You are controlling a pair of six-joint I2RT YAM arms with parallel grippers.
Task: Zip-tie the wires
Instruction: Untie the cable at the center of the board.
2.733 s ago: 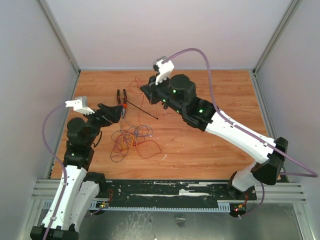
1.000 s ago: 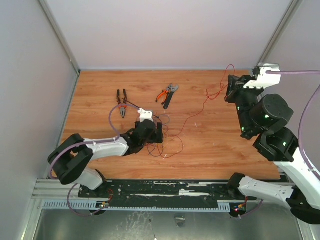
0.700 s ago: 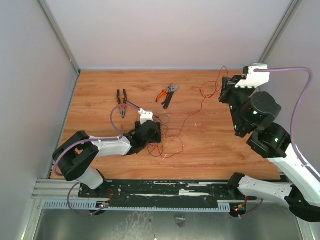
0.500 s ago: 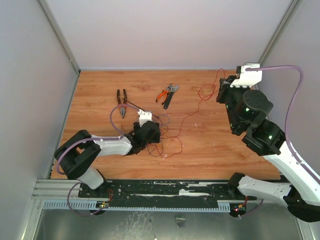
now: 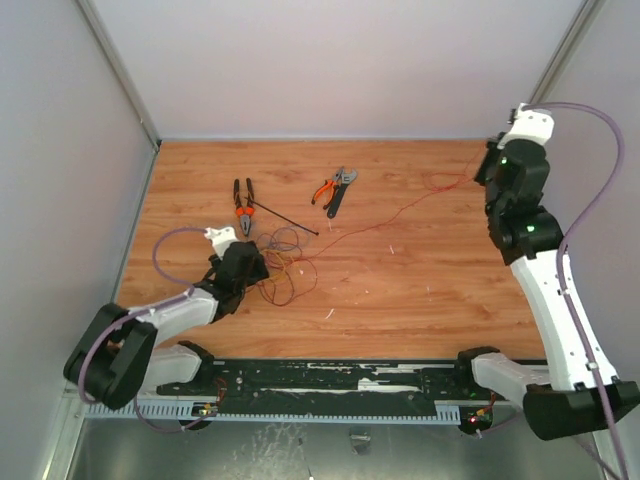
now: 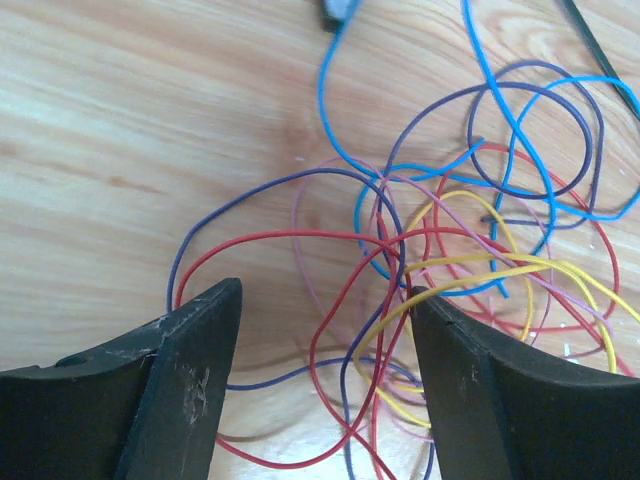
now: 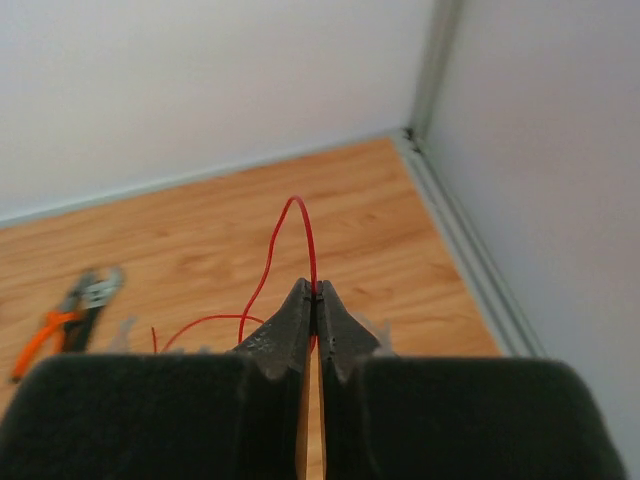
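Observation:
The wires lie in a loose tangle of red, blue, yellow and purple loops on the wooden table. My left gripper is open and low over the tangle's left side. In the left wrist view its fingers straddle several strands. My right gripper is raised at the far right and shut on one red wire, which runs in a long line back to the tangle. The right wrist view shows the red wire pinched at the fingertips. The black zip tie lies straight, just behind the tangle.
Dark pliers with orange grips lie beside the zip tie's left end. Orange-handled cutters lie at the back middle, also in the right wrist view. White walls enclose the table; a metal rail runs along the near edge.
My right arm has swung to the far right corner, drawing the red wire out in a long line. My left gripper and the tangle now sit further left.

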